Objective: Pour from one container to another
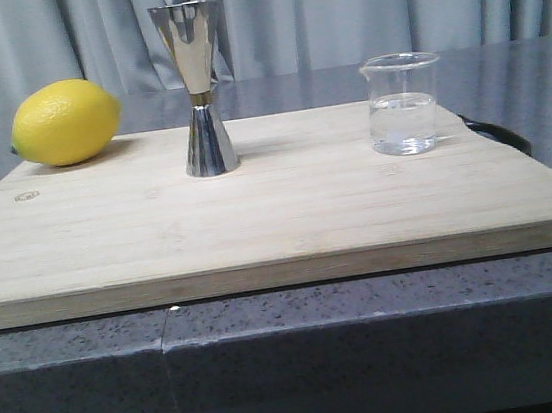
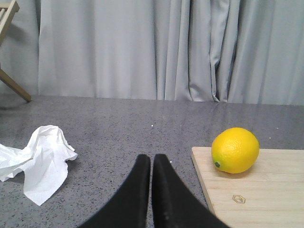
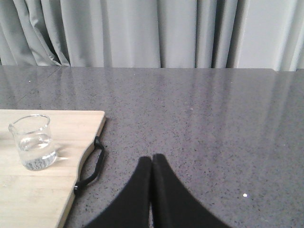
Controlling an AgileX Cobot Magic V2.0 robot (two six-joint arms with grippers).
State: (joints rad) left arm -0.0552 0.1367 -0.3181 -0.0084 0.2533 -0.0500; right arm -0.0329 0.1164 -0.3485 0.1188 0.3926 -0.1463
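A small clear glass beaker [image 1: 403, 103] holding some clear liquid stands upright on the right side of the wooden board [image 1: 257, 219]. The tall steel jigger [image 1: 200, 87] stands upright near the board's middle, to the beaker's left. Neither gripper shows in the front view. In the left wrist view my left gripper [image 2: 151, 158] is shut and empty over grey countertop, off the board's left edge. In the right wrist view my right gripper [image 3: 152, 159] is shut and empty over the countertop, off the board's right edge, with the beaker [image 3: 32, 141] standing apart from it on the board [image 3: 42, 190].
A yellow lemon [image 1: 65, 122] lies at the board's back left corner. A crumpled white tissue [image 2: 38, 159] lies on the countertop left of the board. The board has a black handle [image 3: 90, 166] at its right edge. Grey curtains hang behind the table.
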